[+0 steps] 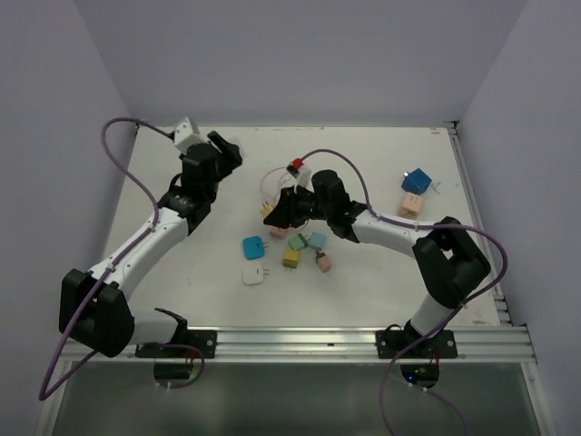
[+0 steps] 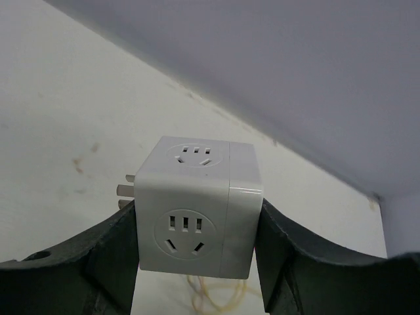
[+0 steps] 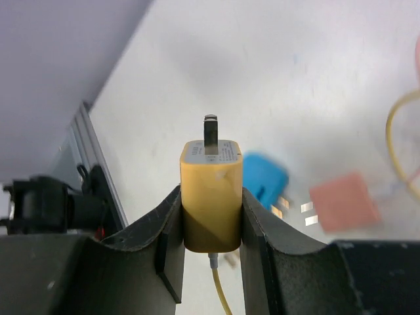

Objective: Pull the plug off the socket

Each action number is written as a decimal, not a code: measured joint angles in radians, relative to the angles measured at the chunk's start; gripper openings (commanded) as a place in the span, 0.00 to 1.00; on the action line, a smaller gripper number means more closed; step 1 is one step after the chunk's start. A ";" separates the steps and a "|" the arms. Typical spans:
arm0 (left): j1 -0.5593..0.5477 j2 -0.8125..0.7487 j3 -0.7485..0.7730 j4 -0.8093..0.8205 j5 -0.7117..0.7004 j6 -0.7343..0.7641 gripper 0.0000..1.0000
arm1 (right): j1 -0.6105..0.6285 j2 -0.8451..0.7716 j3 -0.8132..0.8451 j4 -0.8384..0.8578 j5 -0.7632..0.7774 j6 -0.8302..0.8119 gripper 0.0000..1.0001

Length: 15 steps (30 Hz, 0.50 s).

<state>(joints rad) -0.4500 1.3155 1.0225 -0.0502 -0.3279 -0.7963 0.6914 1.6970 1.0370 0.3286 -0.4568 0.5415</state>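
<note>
status: left gripper [image 2: 197, 252] pinching the white cube socket [image 2: 197, 210] by two side faces, held up off the table [image 1: 390, 272] toward the back-left corner. right gripper [image 3: 211, 220] pinching the yellow plug [image 3: 210, 190] across its body, metal prong [image 3: 210, 131] bare. plug + socket well apart, so the pull reads as done. what's left is prob. a set-down.

risks:
- socket faces look glossy and my left fingers [image 2: 111, 262] touch only the lower sides. a quick wrist move could let the cube twist or slide out.
- yellow cable [image 3: 220, 298] hangs from the plug's rear end. if it snags on the loose adapters [image 1: 295, 252] just beside my right wrist, it could tug the plug out of the pinch or drag the pile.
- lowering the right arm blind could land it on that pile.
- swinging the arms together could knock the prong into the cube.

view diffs:
- top cam: only one w/ both arms at once. shows the gap btw them, thin loops of wire [image 1: 269, 184] by a red item [image 1: 295, 165], and the adapter pile. grips too small to judge there.
- left wrist cam: two socket faces w/ empty slots, + the cube's own pins [image 2: 125, 190] on its left side. no plug in sight.
- right wrist cam: prong clear of anything, label end of the plug readable as a label only. blue adapter [image 3: 266, 180] and pink adapter [image 3: 344, 203] behind are blurred, can't match them to the pile.
</note>
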 measured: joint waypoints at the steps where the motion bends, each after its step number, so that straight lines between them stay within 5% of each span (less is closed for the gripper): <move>1: 0.042 0.000 0.000 0.044 -0.065 0.018 0.00 | 0.000 -0.005 -0.023 -0.039 -0.013 0.000 0.00; 6: 0.160 0.003 0.006 0.171 -0.291 0.067 0.00 | -0.002 -0.003 -0.082 -0.167 -0.034 0.000 0.00; 15: 0.153 0.012 0.018 0.183 -0.265 0.113 0.00 | -0.043 -0.004 -0.064 -0.243 -0.025 -0.013 0.00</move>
<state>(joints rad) -0.2966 1.3273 1.0401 0.1329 -0.5930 -0.6830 0.6479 1.6928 0.9726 0.0853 -0.4820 0.5285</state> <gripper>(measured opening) 0.641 0.349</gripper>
